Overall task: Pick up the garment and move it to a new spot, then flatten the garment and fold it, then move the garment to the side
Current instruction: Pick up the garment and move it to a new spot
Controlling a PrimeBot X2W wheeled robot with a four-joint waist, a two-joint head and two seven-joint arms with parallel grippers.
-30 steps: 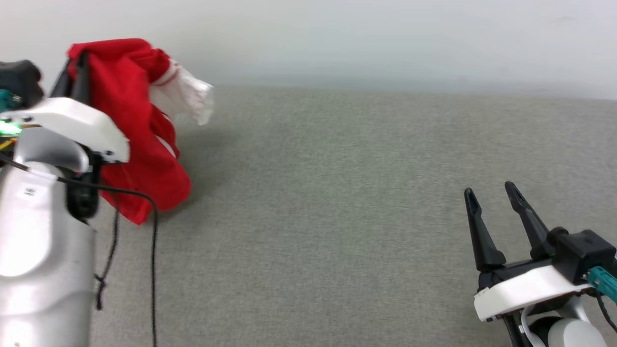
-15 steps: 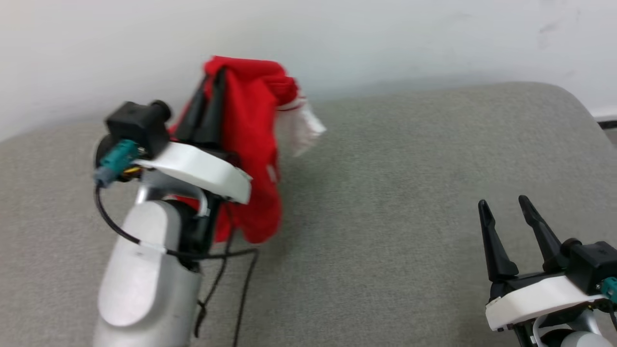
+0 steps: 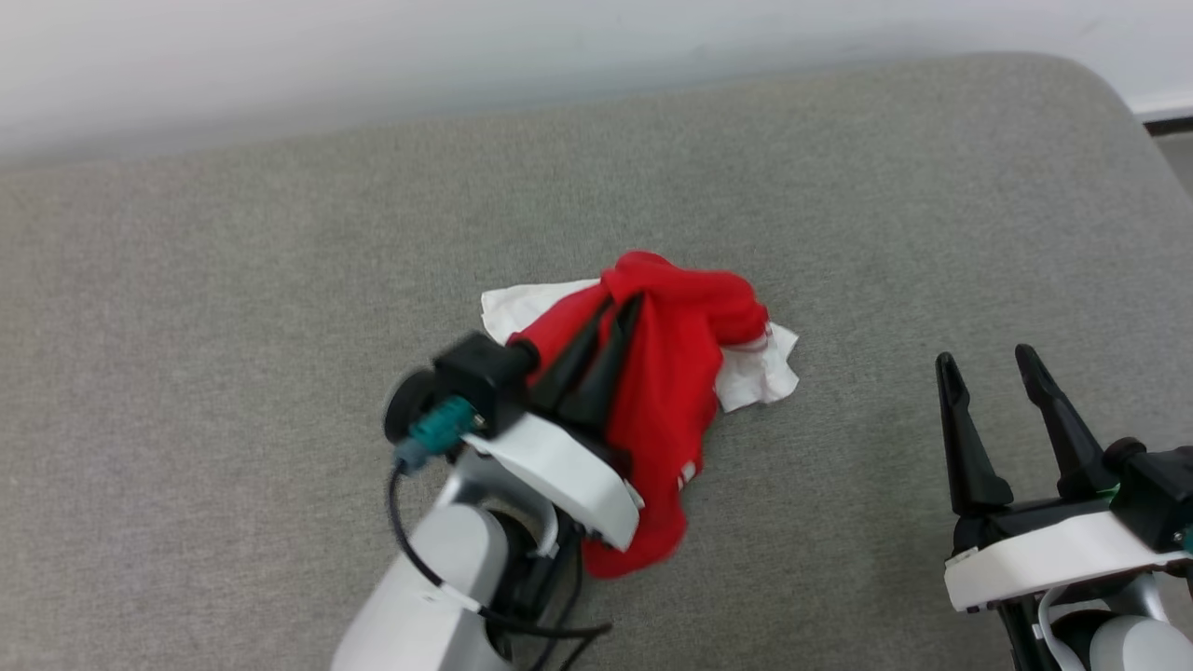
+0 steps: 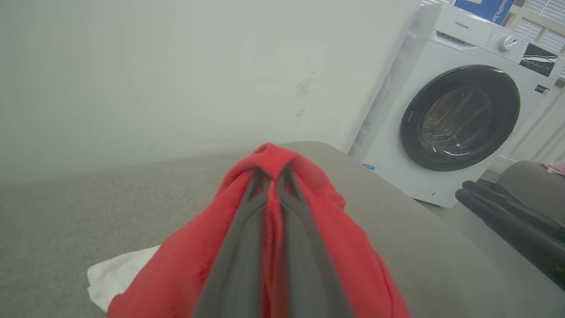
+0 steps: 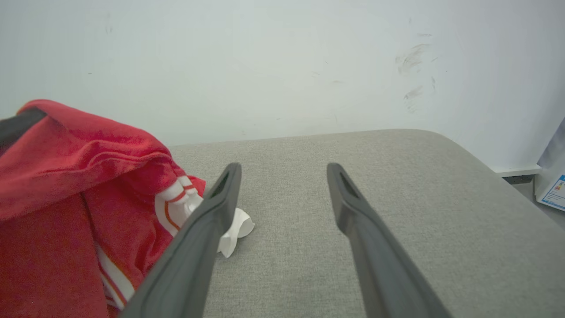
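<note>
The garment (image 3: 680,373) is a bunched red jersey with white sleeves, near the middle of the grey cushion (image 3: 280,280). My left gripper (image 3: 620,306) is shut on its top fold, and red cloth drapes over both fingers (image 4: 265,221). One white sleeve (image 3: 755,373) lies on the cushion to the right, another behind on the left. The lettering is hidden. My right gripper (image 3: 988,359) stands open at the lower right with nothing between its fingers; the right wrist view has the garment (image 5: 66,176) to its left.
A white wall (image 3: 373,56) rises behind the cushion, whose right edge curves down (image 3: 1146,140). A white washing machine (image 4: 459,110) stands beyond that edge. Bare cushion lies left of the garment and between the two grippers.
The head camera has swung. My left gripper has carried the garment from high by the wall down toward the cushion's middle, where the cloth now rests. The right gripper stays open as it moves.
</note>
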